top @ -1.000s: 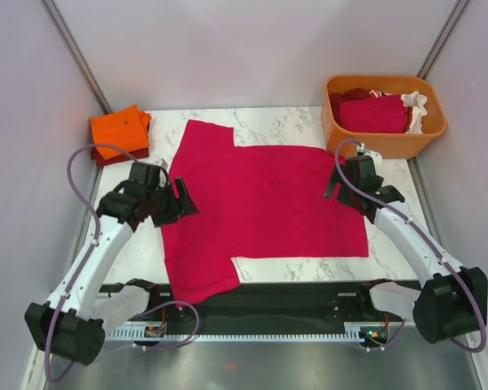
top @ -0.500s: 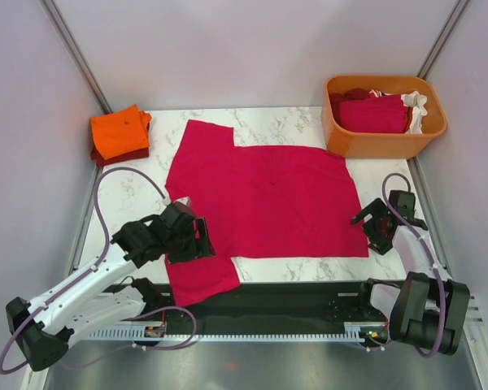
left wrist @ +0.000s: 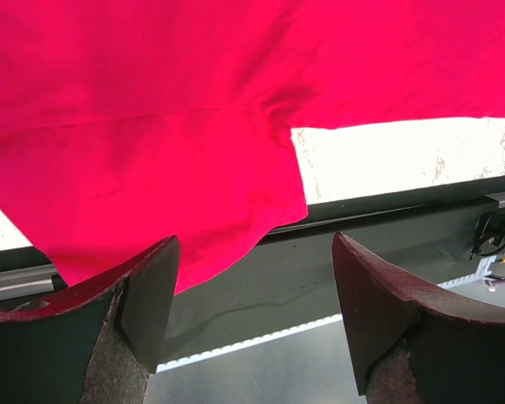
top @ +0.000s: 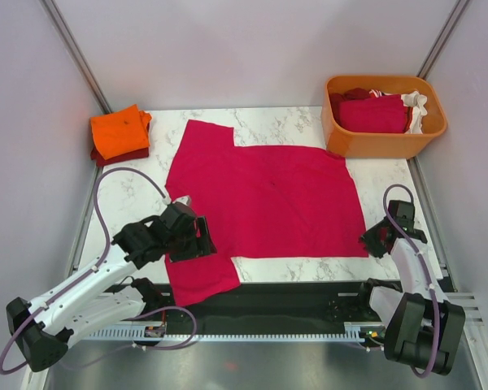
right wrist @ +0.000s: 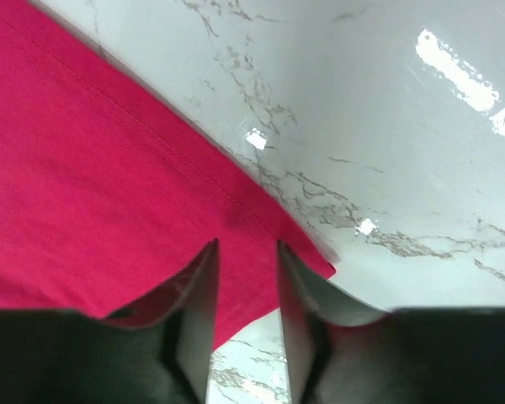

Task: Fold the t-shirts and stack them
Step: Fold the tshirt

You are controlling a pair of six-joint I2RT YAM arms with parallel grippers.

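A crimson-pink t-shirt point(top: 264, 199) lies spread flat across the marble table, one sleeve at the far left and one hanging over the near edge. My left gripper point(top: 197, 240) hovers open over the near sleeve point(left wrist: 151, 126), its jaws wide apart point(left wrist: 254, 252) with nothing between them. At the shirt's near right corner point(right wrist: 93, 194) is my right gripper point(top: 372, 241). Its jaws point(right wrist: 246, 248) stand a narrow gap apart, tips down on the hem corner, with flat cloth showing between them. A folded orange t-shirt point(top: 120, 130) rests on a dark red one point(top: 106, 157) at the far left.
An orange plastic tub point(top: 384, 142) at the far right holds dark red cloth point(top: 370, 112) and white cloth point(top: 415, 106). A black rail point(left wrist: 387, 244) runs along the table's near edge under the hanging sleeve. Grey walls close in on both sides.
Both arms pulled back from mid-table to the near edge, the left to the near sleeve, the right to the near right corner. The right jaws have narrowed from wide open.
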